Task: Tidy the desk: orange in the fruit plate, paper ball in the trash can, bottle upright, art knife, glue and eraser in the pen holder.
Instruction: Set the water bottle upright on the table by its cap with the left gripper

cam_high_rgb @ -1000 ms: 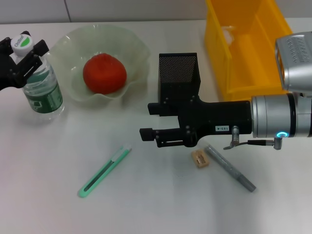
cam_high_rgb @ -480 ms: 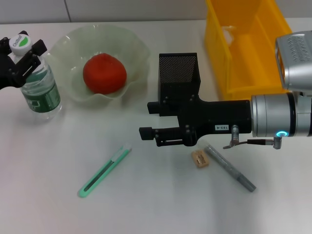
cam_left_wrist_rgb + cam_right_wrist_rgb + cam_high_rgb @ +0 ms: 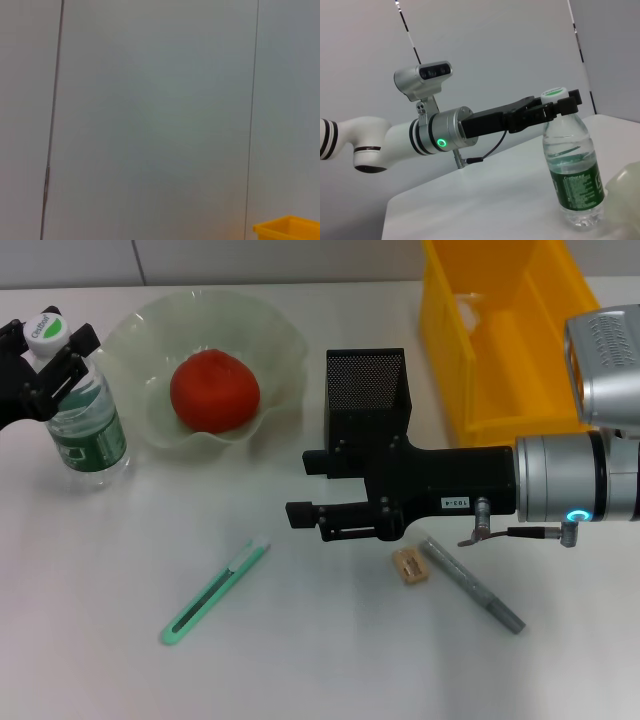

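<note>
Bottle [image 3: 84,410]: upright at the counter's [image 3: 330,650] left edge, long axis vertical, white cap up, just beside the fruit plate [image 3: 270,350].
Left claw [image 3: 50,345]: closed around the bottle's neck just under the cap.
Right claw [image 3: 310,517]: hovering at mid-counter, pointing left, fingers apart, empty.
Art knife [image 3: 215,592]: flat, lying diagonally, below and left of the right claw, apart from it.
Eraser [image 3: 410,565]: just beside the grey glue stick [image 3: 470,583].
Orange [image 3: 214,390]: in the fruit plate.
Pen holder [image 3: 366,390]: behind the right claw.

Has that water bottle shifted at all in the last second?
Not noticeably. The bottle, its neck held by the left gripper, has stayed about where it was, judged against the fruit plate beside it.
</note>
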Robot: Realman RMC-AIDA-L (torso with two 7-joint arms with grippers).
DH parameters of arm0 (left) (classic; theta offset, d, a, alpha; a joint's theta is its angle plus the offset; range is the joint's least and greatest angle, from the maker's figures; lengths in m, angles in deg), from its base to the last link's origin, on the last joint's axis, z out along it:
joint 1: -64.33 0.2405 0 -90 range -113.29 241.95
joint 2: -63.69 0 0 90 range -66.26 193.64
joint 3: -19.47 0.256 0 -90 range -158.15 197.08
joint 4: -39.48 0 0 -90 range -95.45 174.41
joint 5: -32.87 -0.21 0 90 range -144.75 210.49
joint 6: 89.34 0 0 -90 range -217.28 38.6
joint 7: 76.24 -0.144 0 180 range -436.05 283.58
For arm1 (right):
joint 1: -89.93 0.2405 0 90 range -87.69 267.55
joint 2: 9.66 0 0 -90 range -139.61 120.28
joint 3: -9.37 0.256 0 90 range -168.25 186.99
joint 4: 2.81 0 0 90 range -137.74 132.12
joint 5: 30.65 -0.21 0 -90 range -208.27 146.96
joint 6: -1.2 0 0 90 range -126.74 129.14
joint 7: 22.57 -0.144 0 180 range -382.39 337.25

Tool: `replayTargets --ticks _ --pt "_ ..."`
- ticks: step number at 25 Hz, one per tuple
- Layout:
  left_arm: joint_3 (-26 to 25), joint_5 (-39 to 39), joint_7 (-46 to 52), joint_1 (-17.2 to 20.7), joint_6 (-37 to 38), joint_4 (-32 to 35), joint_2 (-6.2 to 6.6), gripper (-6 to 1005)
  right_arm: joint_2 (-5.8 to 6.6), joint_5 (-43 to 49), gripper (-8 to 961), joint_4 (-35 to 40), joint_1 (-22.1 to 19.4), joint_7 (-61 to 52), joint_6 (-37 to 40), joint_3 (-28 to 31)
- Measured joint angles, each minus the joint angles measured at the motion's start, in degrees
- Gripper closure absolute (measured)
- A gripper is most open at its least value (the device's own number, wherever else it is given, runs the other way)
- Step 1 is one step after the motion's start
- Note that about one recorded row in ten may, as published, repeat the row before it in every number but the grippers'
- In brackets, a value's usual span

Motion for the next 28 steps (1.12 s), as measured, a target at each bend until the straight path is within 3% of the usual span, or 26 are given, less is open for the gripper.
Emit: replayTargets --ticks 28 --pt "0.22 -0.15 0.53 -0.18 0.34 0.13 0.24 353 0.0 0.01 224 -0.2 0.18 0.0 -0.09 -0.09"
